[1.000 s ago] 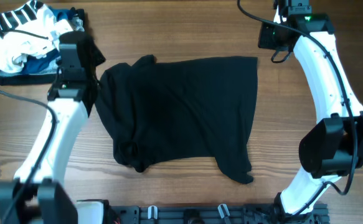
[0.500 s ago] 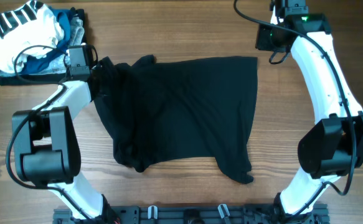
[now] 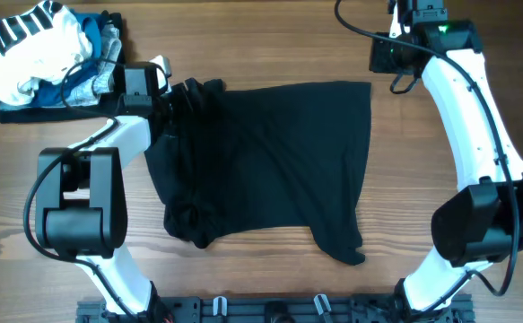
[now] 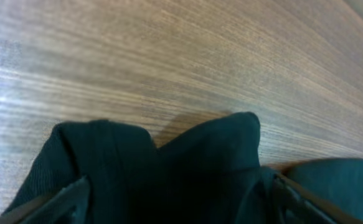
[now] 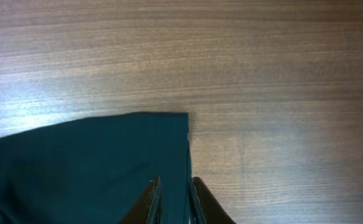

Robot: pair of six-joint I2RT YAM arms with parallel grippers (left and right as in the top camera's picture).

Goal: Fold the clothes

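A robotics lab bench: two white robot arms (image 3: 463, 108) at a wooden table (image 3: 261, 45).

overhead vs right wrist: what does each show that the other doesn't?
Only overhead: the whole black garment spread out, the pile of other clothes at top left, and the left tool at the garment's left edge. Only right wrist: the right tool up close, fingers close together and held well above the table, not gripping the garment. Both: that garment corner and the wooden table.
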